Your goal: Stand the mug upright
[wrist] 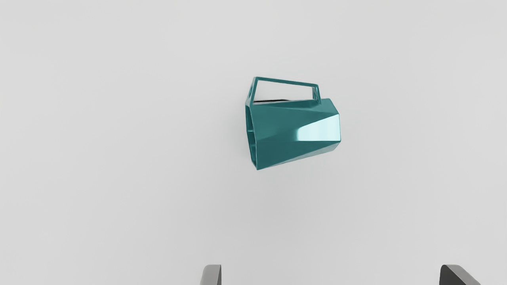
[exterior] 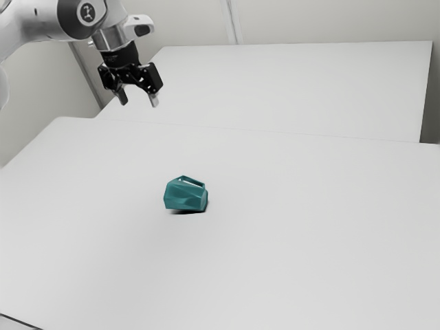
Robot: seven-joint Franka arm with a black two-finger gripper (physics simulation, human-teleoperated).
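Observation:
My gripper (exterior: 139, 100) hangs high above the table toward the exterior view's upper left, its two fingers wide apart with nothing between them. A teal faceted mug (exterior: 184, 194) lies on its side on the table, lower than the gripper and farther to the exterior view's right. From the wrist camera, the mug (wrist: 293, 130) shows its angular handle out to one side and its open mouth at the wider end. The gripper (wrist: 330, 275) is open there too, its fingertips well apart and not touching the mug.
The white table (exterior: 295, 240) carries the mug. Behind it stands another pale flat surface (exterior: 289, 86), with light walls beyond. A dark thin line (exterior: 20, 322) crosses the exterior view's lower left corner.

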